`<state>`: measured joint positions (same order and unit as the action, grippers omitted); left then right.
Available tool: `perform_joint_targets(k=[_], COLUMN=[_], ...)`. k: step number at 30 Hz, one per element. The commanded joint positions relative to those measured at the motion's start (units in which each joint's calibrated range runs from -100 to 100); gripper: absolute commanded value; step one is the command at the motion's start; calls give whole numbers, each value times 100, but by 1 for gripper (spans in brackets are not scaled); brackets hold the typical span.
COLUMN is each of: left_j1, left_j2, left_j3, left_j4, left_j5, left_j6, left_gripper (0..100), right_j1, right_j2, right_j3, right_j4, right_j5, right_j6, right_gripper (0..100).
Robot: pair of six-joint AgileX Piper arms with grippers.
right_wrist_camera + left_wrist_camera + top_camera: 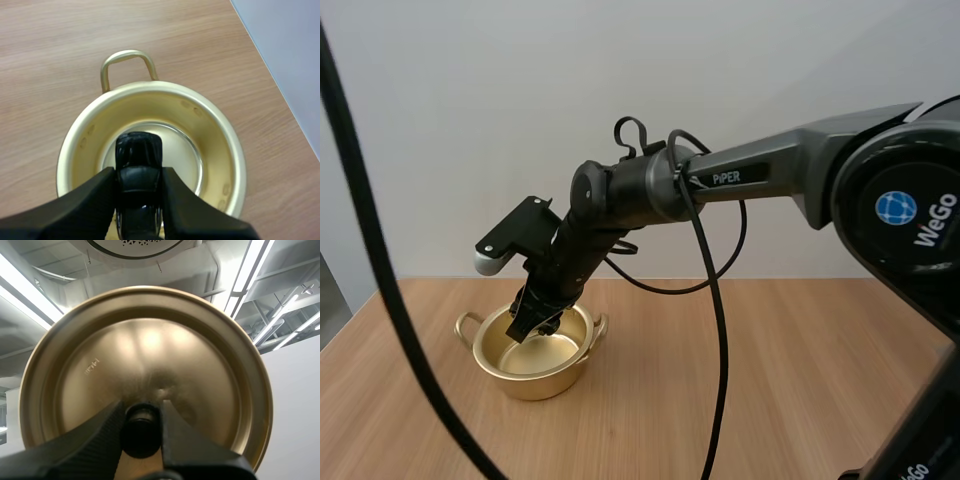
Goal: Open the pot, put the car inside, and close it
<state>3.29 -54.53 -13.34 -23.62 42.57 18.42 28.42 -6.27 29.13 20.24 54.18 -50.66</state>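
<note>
A gold pot (pixel 535 375) stands lidless on the wooden table at the left, its two loop handles out to the sides. My right gripper (pixel 533 325) reaches down above its mouth, shut on a small black toy car (pixel 138 165) that hangs over the pot's shiny floor (pixel 185 160). The pot's rim (pixel 150 90) rings the car from the right wrist view. In the left wrist view my left gripper (pixel 141 432) is shut on the black knob (pixel 141 430) of the gold lid (pixel 145 360), which is held up in the air.
The wooden table (pixel 770 380) stretches bare to the right and front of the pot. A pale wall (pixel 470 120) rises behind the table's far edge. My right arm (pixel 750 175) spans the middle of the high view.
</note>
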Motion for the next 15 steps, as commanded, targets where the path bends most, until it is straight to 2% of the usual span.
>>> perform_joint_targets(k=[1,6,15], left_j1=[5,5,5], left_j2=[-1,-1,-1], left_j3=[-5,-5,-5], left_j4=[-2,-2,-2], left_j5=[-8,-8,-8], left_j6=[-5,-5,-5], left_gripper=[0,0,0], right_j1=[74,188,184], right_j2=[83,376,1057], right_j3=[-2,-2,-2], right_j4=[-171,-407,-820], right_j5=[-360,-911,-1632], right_j6=[0,0,0], right_gripper=[0,0,0])
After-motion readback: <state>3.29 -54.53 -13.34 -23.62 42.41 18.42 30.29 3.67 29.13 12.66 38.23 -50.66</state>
